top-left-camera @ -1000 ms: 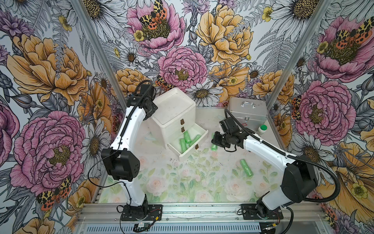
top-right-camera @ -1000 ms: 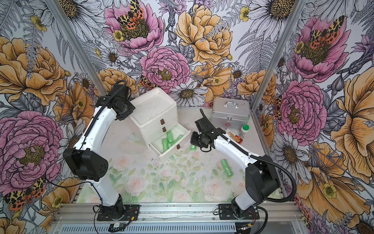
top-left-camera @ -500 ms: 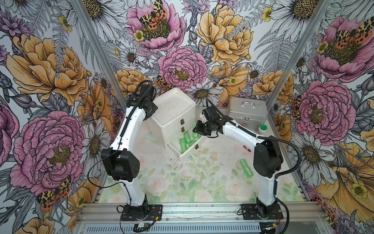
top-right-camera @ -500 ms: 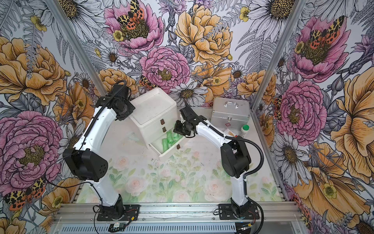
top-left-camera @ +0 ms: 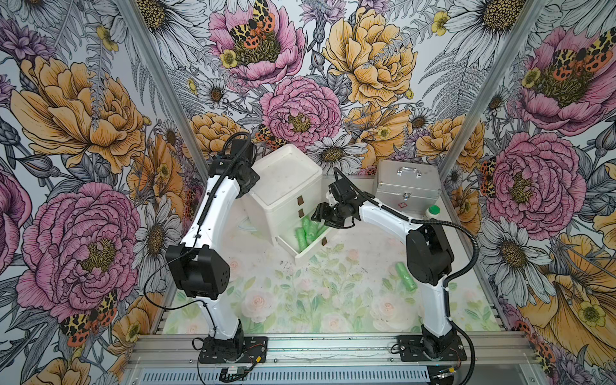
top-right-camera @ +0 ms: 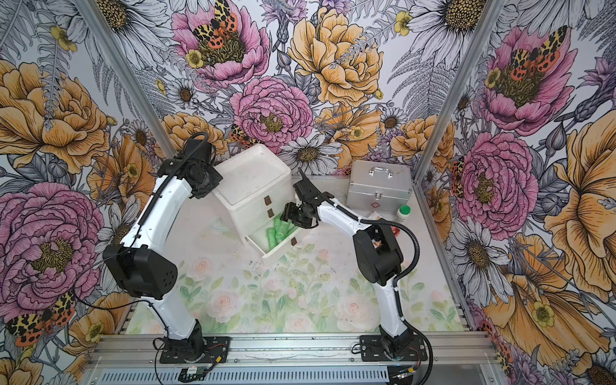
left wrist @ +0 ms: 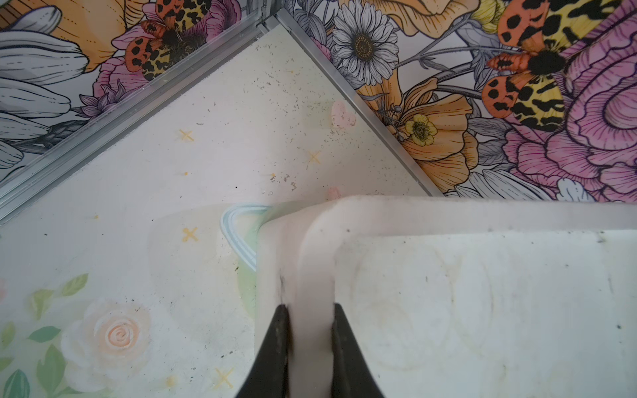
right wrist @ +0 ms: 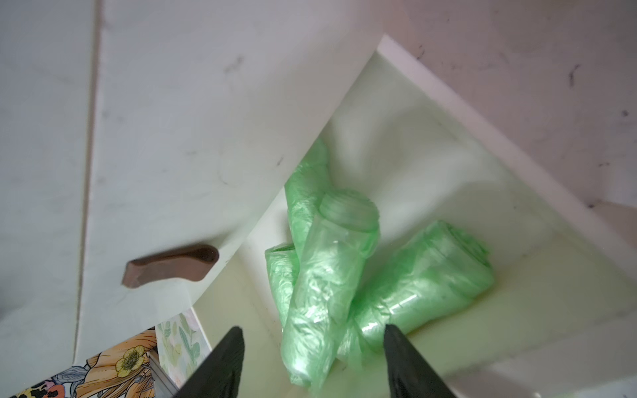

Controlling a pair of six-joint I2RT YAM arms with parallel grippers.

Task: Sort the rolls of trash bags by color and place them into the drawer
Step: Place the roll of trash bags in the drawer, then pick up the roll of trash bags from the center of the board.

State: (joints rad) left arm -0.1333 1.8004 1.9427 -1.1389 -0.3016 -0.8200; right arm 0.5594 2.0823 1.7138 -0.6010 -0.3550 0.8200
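Pinching the chest's top rim in wrist view only, left gripper [left wrist: 310, 306]; right gripper [right wrist: 312, 327] wide.

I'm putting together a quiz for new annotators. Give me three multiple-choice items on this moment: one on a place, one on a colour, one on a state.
1. Which drawer of the white chest stands open?
A top
B middle
C bottom

2. What colour are the rolls lying in it?
A purple
B green
C yellow

3. How does the right gripper stand?
A open, gripping nothing
B shut on a roll
C shut on a pull tab

Key:
1 C, because two pull tabs of shut drawers sit above it in both top views.
2 B, because the right wrist view shows only green ones.
3 A, because its fingers stand wide apart above the rolls.
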